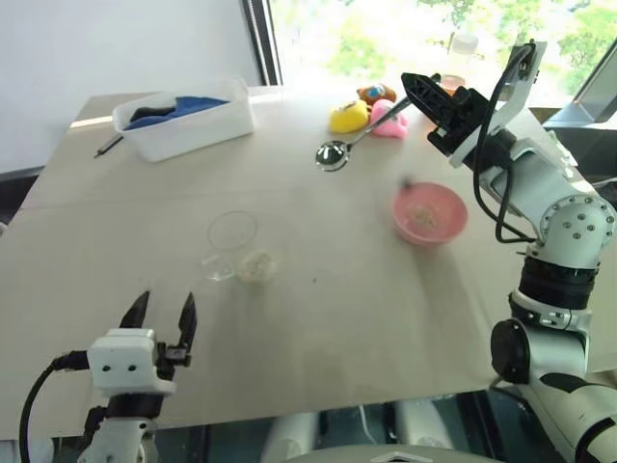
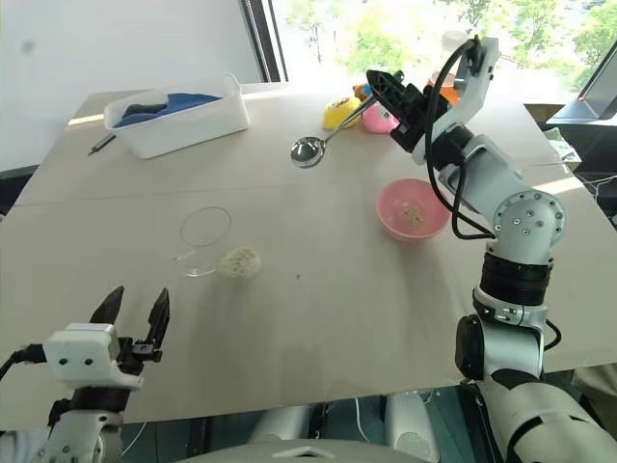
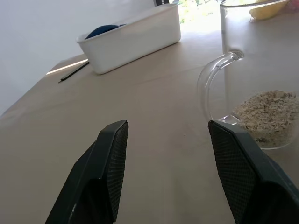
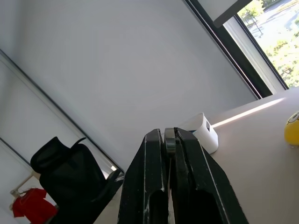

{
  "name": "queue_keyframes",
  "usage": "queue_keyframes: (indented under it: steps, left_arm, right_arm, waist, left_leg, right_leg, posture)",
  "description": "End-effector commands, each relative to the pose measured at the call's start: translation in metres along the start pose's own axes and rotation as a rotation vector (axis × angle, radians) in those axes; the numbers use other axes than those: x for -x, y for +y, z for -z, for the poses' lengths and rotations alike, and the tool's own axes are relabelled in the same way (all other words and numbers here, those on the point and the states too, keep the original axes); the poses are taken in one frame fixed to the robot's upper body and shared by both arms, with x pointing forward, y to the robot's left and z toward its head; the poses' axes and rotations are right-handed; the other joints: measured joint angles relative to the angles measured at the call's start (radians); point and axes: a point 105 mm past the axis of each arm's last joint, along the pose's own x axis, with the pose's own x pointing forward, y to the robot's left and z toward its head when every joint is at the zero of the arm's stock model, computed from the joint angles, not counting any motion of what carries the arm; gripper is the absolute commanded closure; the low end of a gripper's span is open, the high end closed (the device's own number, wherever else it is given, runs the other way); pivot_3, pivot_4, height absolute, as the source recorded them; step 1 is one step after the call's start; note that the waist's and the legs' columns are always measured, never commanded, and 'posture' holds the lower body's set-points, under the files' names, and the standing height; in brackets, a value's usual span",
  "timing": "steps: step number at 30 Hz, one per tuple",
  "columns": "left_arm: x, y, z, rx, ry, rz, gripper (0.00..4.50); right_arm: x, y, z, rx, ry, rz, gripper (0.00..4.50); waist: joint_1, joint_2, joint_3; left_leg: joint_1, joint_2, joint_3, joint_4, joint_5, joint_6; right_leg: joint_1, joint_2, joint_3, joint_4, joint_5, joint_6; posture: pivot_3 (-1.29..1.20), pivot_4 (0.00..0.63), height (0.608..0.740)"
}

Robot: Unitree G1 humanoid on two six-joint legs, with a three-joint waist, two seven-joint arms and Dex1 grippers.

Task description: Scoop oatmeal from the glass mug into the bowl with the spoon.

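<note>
Clamping the spoon (image 1: 362, 138) by its thin handle, the right gripper (image 1: 416, 89) hangs raised over the far side of the table (image 1: 386, 318) — the oval bowl of the spoon juts out to the robot's left, well above the wood. The pink bowl (image 1: 430, 213) sits below and nearer, a few flakes inside. The glass mug (image 1: 232, 243) stands left of centre with oatmeal (image 1: 257, 265) at its bottom. The left gripper (image 1: 162, 314) hovers at the near edge, fingers (image 3: 110, 158) apart — empty.
</note>
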Motion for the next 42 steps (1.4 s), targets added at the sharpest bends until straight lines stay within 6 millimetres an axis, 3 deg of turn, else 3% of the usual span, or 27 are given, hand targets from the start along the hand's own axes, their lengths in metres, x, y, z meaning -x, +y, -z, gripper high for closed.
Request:
queue_keyframes:
  steps: [1, 15, 26, 30, 42]
  left_arm:
    - [-0.015, -0.002, -0.007, -0.037, -0.055, 0.053, 1.63]
    - [-0.045, -0.005, 0.001, -0.058, -0.066, 0.129, 1.63]
    - [-0.054, -0.01, 0.006, -0.013, -0.055, 0.107, 1.63]
    - [-0.057, -0.01, 0.009, -0.015, -0.055, 0.097, 2.95]
    - [-0.06, -0.003, 0.014, -0.014, -0.062, 0.102, 2.95]
  right_arm:
    - [0.0, 0.012, -0.012, 0.031, -0.051, -0.042, 4.5]
    - [0.004, 0.012, -0.013, 0.058, -0.062, -0.033, 4.5]
    - [0.003, 0.014, -0.011, 0.066, -0.053, -0.042, 4.5]
    - [0.002, 0.014, -0.01, 0.067, -0.052, -0.043, 4.5]
    - [0.002, 0.016, -0.007, 0.069, -0.052, -0.048, 4.5]
  waist:
    - [0.0, 0.0, 0.0]
    - [-0.003, 0.0, 0.0]
    - [-0.003, 0.0, 0.0]
    - [-0.002, 0.0, 0.0]
    - [-0.002, 0.0, 0.0]
  left_leg:
    - [0.0, 0.0, 0.0, 0.0, 0.001, -0.001]
    - [0.0, 0.0, 0.001, 0.0, 0.002, -0.003]
    - [0.0, 0.0, 0.001, 0.0, 0.002, -0.003]
    - [0.0, 0.0, 0.0, 0.0, 0.002, -0.003]
    - [0.0, 0.0, 0.001, 0.0, 0.002, -0.003]
  right_leg:
    - [0.0, 0.0, 0.0, 0.0, 0.0, 0.0]
    - [0.0, 0.001, 0.001, 0.0, 0.0, 0.0]
    - [-0.001, 0.001, 0.001, 0.0, 0.0, 0.0]
    - [-0.001, 0.001, 0.001, 0.0, 0.0, 0.0]
    - [-0.001, 0.0, 0.001, 0.0, 0.0, 0.0]
  posture:
    - [0.0, 0.15, 0.74]
    - [0.0, 0.15, 0.74]
    - [0.0, 0.15, 0.74]
    - [0.0, 0.15, 0.74]
    - [0.0, 0.15, 0.74]
